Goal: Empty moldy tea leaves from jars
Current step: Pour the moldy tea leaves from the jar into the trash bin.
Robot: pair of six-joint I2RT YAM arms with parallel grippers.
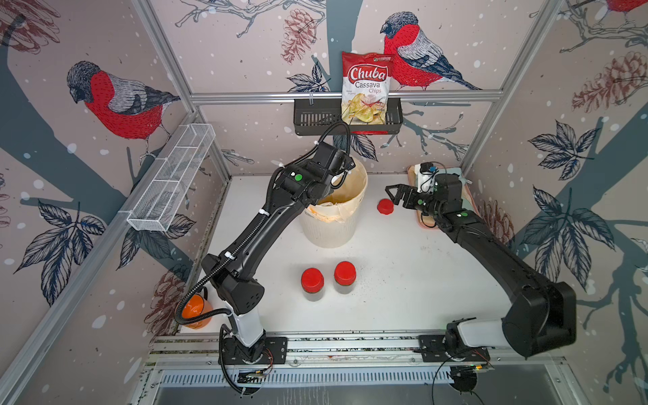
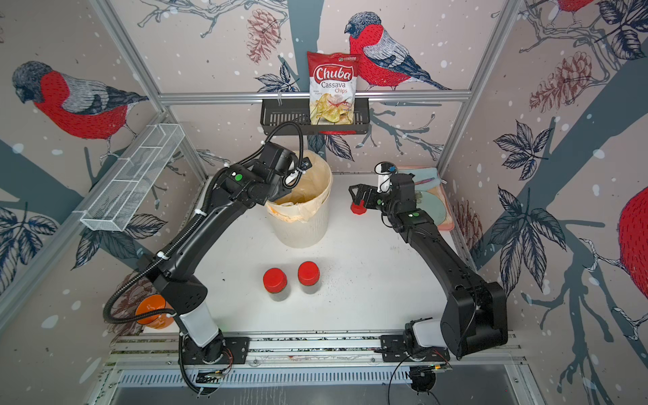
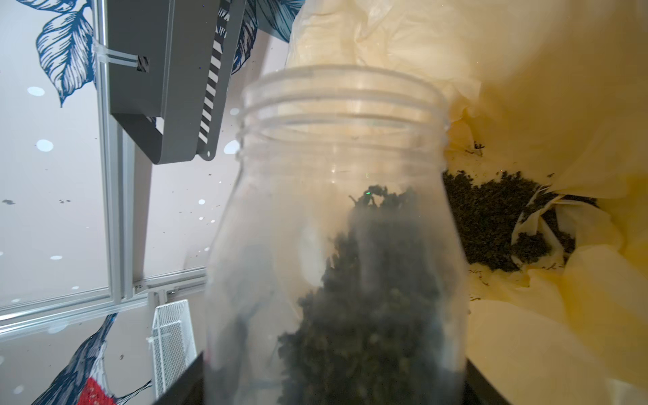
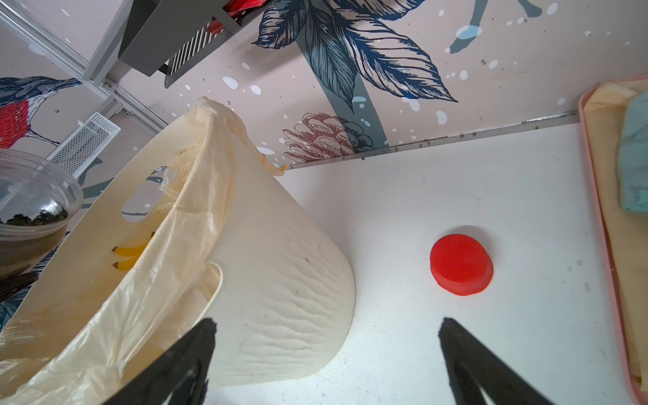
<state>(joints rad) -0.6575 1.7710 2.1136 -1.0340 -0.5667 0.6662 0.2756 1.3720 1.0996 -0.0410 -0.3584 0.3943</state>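
Plastic jar [image 3: 336,228], judged light, slippery, is pinched low in frame by left gripper [image 3: 333,392]. The right gripper [image 4: 328,326] is spread.

The bin [image 1: 329,228] stands at the rear middle of the tabletop [image 1: 403,280]. In front of it a jar [image 1: 312,284] stands with a second jar [image 1: 345,277] just to its right. A lid [image 1: 385,206] lies right of the bin, a tray [image 4: 606,224] beyond it. A third jar [image 3: 336,210] hangs at the bin's mouth, tea leaves [image 3: 368,298] inside it
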